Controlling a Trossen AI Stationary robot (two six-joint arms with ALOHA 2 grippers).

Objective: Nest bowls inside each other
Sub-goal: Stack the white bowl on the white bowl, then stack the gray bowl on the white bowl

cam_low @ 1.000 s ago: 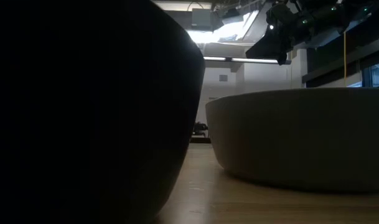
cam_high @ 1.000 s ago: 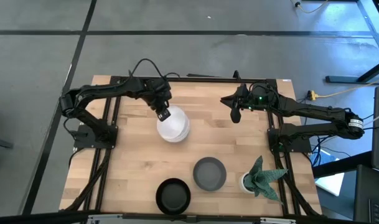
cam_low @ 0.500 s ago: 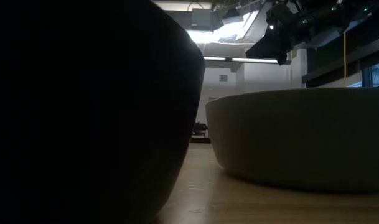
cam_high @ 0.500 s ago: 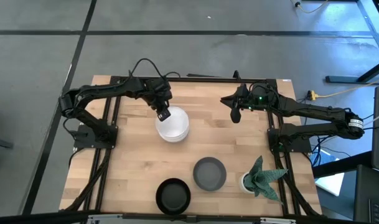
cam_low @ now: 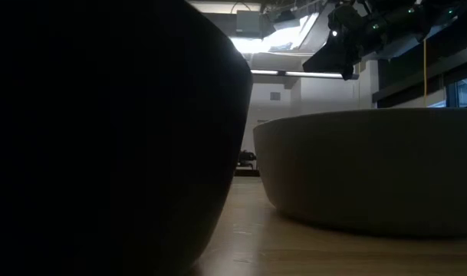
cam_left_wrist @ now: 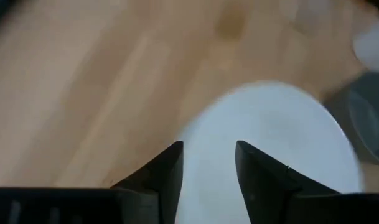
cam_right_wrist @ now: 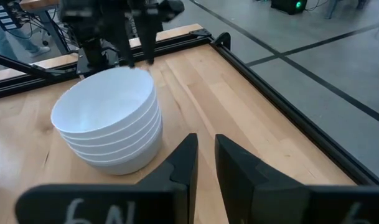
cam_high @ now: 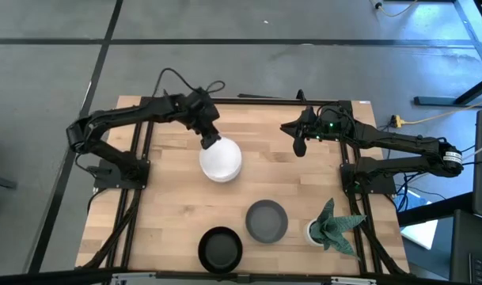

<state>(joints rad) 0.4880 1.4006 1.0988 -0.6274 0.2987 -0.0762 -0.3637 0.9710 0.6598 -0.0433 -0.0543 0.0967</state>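
A stack of white bowls (cam_high: 221,160) sits on the wooden counter (cam_high: 169,206), a little toward twelve o'clock from centre. The left gripper (cam_high: 209,139) hovers at the stack's ten o'clock rim, fingers apart with nothing between them. The grey bowl (cam_high: 267,221) lies toward five o'clock from the stack, and the black bowl (cam_high: 221,248) rests at six o'clock near the counter edge; neither is nested yet. Both lie well apart from the left gripper, roughly along its five to six o'clock line. The right gripper (cam_high: 300,141) waits in the air at three o'clock from the stack, narrowly parted and empty. It seems about as near the grey bowl as the left gripper is. A potted plant (cam_high: 332,226) stands just beside the grey bowl, at its three o'clock.
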